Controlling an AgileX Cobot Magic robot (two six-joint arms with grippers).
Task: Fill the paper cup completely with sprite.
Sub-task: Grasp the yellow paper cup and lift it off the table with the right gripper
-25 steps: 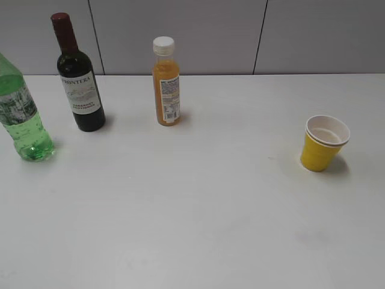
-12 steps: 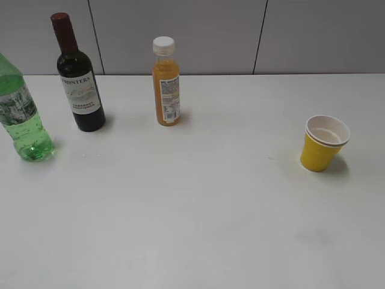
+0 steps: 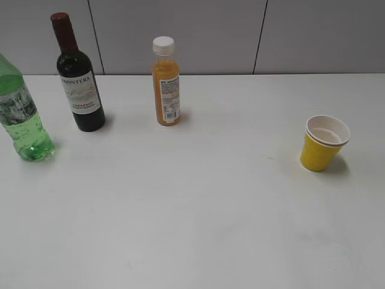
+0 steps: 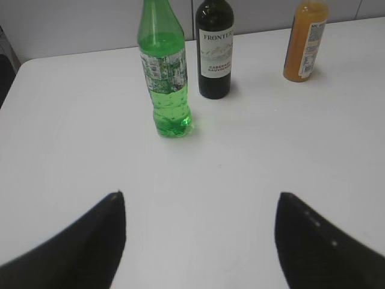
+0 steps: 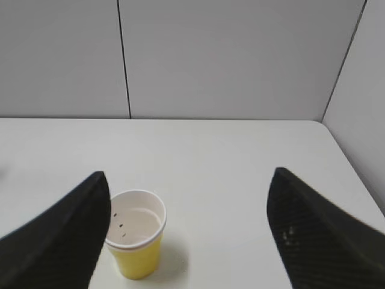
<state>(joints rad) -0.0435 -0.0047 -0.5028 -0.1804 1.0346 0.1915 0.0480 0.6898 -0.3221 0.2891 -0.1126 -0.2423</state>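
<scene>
- Sprite (image 3: 23, 117) stands upright at the far left of the table (image 3: 192, 217), a green bottle beside the dark wine bottle (image 3: 79, 81) and well apart from the paper cup (image 3: 323, 143) on the right.
- Your left gripper (image 4: 200, 232) has its fingers spread wide with nothing between them; the green bottle sits ahead of it and slightly left of centre.
- Your right gripper (image 5: 187, 226) is likewise spread and empty, with the cup just beside its left finger.
- I judge the step in hand to be the reach for the cup. Bring the right gripper in level, centred on the yellow body rather than the white rim, and close only once both fingers flank it.
- Keep clear of the wine bottle (it stands just to the right of the green one in the left wrist view), since a wide approach with the left gripper could knock it.
- Paper walls will likely give under pressure, so squeeze gently.
- Only the exterior view shows how far bottle and cup stand apart; neither gripper appears in it.
- Left wrist view shows the liquid level, roughly halfway up, and the orange juice bottle (image 4: 305, 42) at the back right.
- Right wrist view looks into the cup: white inside, seemingly empty, with a few dark specks on the wall.
- Whether the green bottle is capped, you cannot tell; its top is cut off in both views.
</scene>
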